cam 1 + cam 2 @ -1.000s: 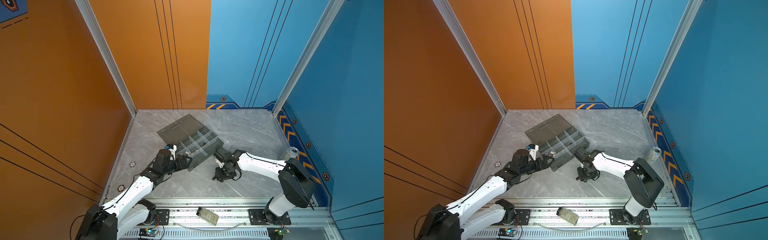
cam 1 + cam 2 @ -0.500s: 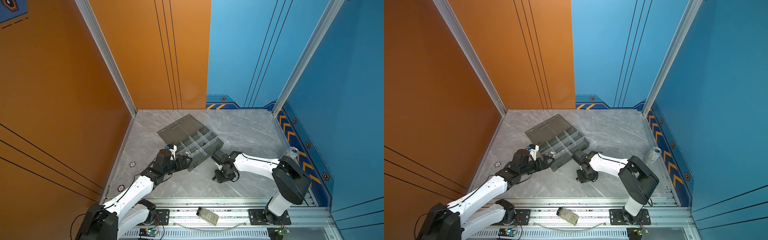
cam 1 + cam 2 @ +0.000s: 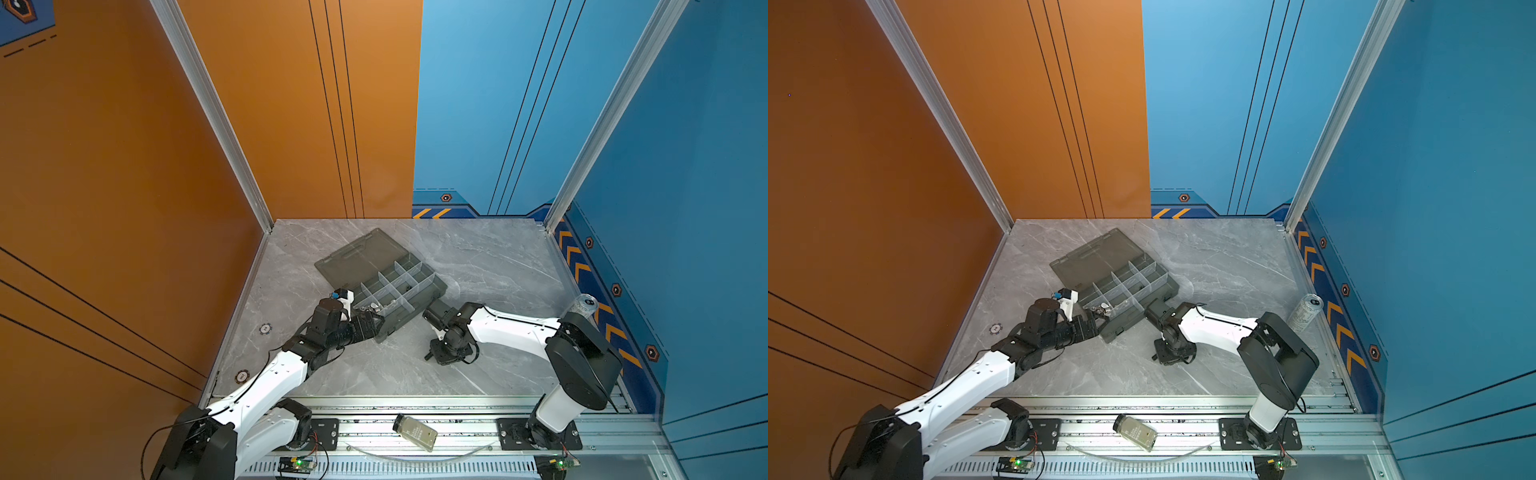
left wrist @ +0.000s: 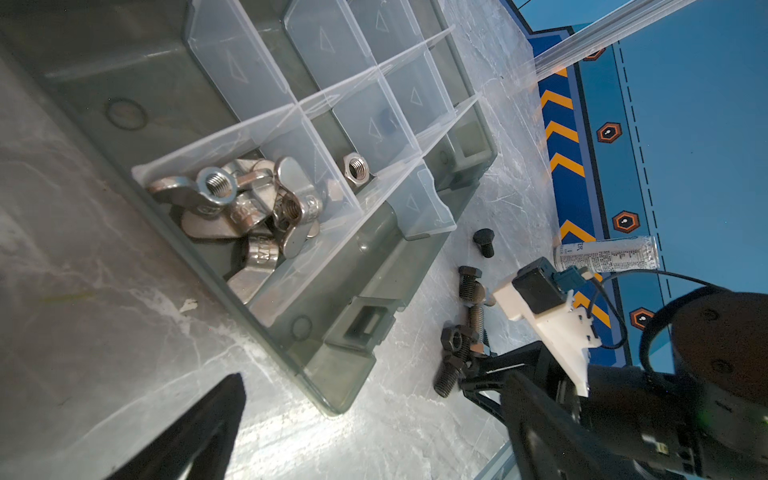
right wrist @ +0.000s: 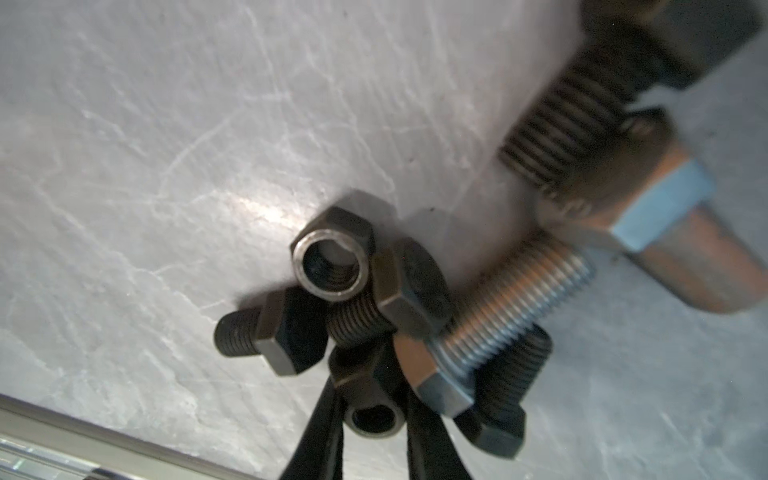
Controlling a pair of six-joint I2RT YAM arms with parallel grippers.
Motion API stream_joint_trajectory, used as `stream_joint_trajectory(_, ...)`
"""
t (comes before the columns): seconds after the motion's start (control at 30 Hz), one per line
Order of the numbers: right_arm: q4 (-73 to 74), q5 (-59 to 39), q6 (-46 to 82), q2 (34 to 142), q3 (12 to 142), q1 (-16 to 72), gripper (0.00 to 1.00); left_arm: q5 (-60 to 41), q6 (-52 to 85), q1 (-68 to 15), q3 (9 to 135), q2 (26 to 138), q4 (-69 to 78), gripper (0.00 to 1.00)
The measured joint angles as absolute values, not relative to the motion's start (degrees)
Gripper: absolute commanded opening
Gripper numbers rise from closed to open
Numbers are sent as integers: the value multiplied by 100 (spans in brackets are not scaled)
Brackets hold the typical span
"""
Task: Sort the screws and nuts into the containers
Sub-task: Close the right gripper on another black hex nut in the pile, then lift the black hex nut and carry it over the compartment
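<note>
Pinching black nut (image 5: 365, 382), bore facing wrist camera, right claw (image 5: 371, 401); silver screw (image 5: 511, 299) flat alongside; left claw (image 3: 376, 321) wide

**Box mid-table, loose hardware to its right**

The organiser box (image 3: 419, 297) sits mid-table (image 3: 490, 257), its lid (image 3: 357, 257) flat behind and to the left. Wing nuts (image 4: 232, 203) lie in the near-left cell, and a hex nut (image 4: 356, 168) lies in the cell beside them. Right of the box lies a pile of bolts and nuts (image 5: 407, 286), one loose nut (image 5: 376, 417) between the right gripper's (image 5: 372, 390) fingertips. A can (image 3: 1306, 311) stands at the table's right edge. A bottle (image 3: 415, 432) lies on the front rail (image 3: 478, 432).
</note>
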State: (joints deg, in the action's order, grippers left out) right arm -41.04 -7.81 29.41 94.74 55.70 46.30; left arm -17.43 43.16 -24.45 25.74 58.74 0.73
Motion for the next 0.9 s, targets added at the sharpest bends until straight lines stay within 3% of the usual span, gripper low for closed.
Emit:
stream_joint_trajectory(0.57, -4289, -1490, 2180, 8952, 6591, 3765, 4, -1743, 4316, -2445, 2574, 5653, 71, 98)
stream_joint_trajectory(0.9, -4139, -1463, 2032, 9972, 8235, 3465, 4, -1743, 4316, -2445, 2574, 5586, 69, 98)
